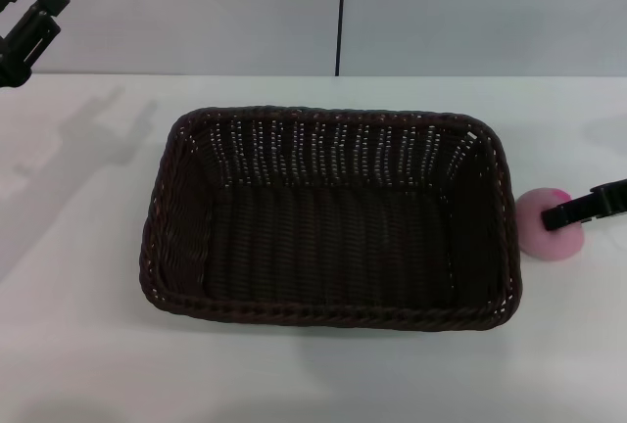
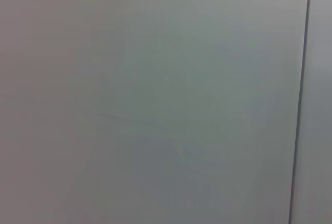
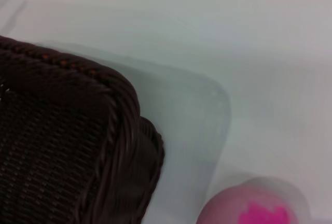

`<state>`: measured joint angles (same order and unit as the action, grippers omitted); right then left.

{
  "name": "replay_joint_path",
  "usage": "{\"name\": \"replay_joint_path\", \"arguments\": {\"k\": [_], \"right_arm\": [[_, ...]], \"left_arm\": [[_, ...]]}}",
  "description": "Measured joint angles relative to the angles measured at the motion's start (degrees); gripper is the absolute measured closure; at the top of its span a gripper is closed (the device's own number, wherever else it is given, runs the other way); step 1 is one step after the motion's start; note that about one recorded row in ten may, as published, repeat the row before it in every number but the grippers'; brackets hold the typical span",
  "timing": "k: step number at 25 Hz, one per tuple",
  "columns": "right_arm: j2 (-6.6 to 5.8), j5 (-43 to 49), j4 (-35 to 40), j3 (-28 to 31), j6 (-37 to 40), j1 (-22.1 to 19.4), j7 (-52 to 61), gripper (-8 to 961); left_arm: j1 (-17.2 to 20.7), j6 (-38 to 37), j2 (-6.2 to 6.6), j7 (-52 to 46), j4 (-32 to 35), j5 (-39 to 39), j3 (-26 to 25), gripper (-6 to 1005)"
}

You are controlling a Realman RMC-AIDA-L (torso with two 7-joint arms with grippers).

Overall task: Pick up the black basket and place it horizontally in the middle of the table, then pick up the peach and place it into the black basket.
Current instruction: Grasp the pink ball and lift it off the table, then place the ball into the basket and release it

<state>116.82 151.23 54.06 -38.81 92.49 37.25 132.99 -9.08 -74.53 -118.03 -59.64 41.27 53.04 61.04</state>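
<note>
While black basket lies mid-table | right gripper over peach, jaws unclear | left gripper raised far-left, jaws apart

A rounded corner of the black basket, with its braided rim and woven wall, stands on the white bench. The peach, dusty pink with a bright magenta spot on top, rests on the bench at about four o'clock from that corner, near it but not touching.
</note>
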Motion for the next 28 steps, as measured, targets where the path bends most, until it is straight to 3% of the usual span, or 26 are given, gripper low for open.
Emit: {"name": "replay_joint_path", "arguments": {"k": [3, 6, 11, 14, 18, 20, 21, 25, 28], "right_arm": [[0.0, -0.85, -0.07, 0.01, -0.05, -0.08, -0.1, 360], [-0.19, -3.47, 0.45, 0.37, 0.47, -0.83, -0.51, 615], [-0.83, -7.98, 2.13, 0.24, 1.94, -2.8, -0.83, 719], [-0.8, -8.14, 4.28, 0.44, 3.52, -3.53, -0.78, 733], [0.34, -8.23, 14.14, 0.98, 7.36, -6.26, 1.81, 751], [1.41, -8.35, 28.37, 1.62, 13.14, -9.49, 6.21, 760], [1.41, -8.35, 28.37, 1.62, 13.14, -9.49, 6.21, 766], [2.12, -11.32, 42.63, 1.33, 18.03, -12.0, 10.07, 791], [2.11, -16.9, 46.61, 0.73, 19.67, -12.61, 11.07, 810]], "left_arm": [[-0.09, 0.01, 0.0, 0.08, -0.03, -0.01, 0.0, 448], [-0.09, 0.01, 0.0, 0.09, -0.11, -0.01, 0.01, 449], [0.13, 0.01, -0.04, 0.12, -0.31, -0.05, 0.04, 449], [0.29, 0.0, -0.06, 0.13, -0.31, -0.16, 0.03, 450], [0.44, 0.0, -0.08, 0.14, -0.34, -0.3, 0.04, 450], [0.41, -0.07, -0.08, 0.15, -1.12, -0.28, 0.04, 450], [0.41, -0.07, -0.08, 0.15, -1.12, -0.28, 0.04, 450], [0.38, -0.22, -0.04, 0.25, -1.66, -0.32, 0.04, 451], [0.39, -0.33, -0.06, 0.74, -1.78, -0.34, 0.03, 451]]}}
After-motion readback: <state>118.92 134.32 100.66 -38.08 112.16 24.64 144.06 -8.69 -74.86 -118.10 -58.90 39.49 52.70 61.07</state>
